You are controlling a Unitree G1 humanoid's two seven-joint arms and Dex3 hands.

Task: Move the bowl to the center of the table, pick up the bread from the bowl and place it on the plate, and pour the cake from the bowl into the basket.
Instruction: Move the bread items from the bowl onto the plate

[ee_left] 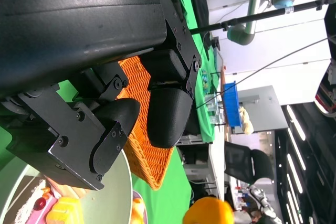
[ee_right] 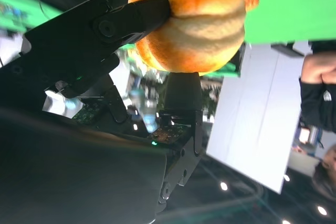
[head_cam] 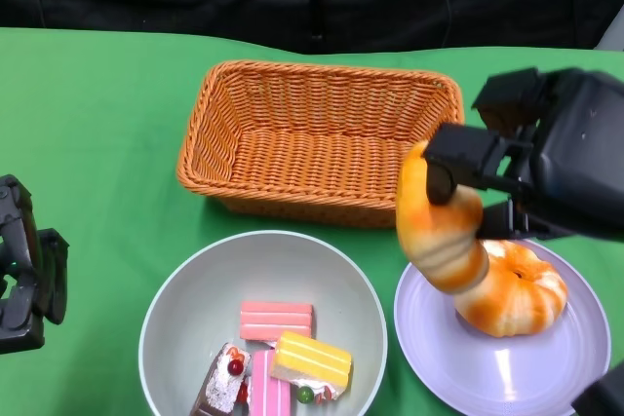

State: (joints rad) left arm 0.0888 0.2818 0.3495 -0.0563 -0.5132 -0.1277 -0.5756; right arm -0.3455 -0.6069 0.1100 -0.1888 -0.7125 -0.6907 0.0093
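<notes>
My right hand pinches a curved, orange-glazed bread roll by its upper end, fingers closed across it, so the loaf hangs down over the far-left rim of the round lilac plate. I hold it high on purpose: its lower end sits just at a second round orange bread already resting on that plate, at the table's near right edge, and I judge I need room to lay this one beside it.

The pale grey-green bowl sits at the near edge around the table's middle, and holds the pink, yellow and cream cake slices. The rectangular orange wicker basket stands just behind it, close enough for pouring.

My left hand waits by the table's left edge, holding nothing, fingers loosely apart.
</notes>
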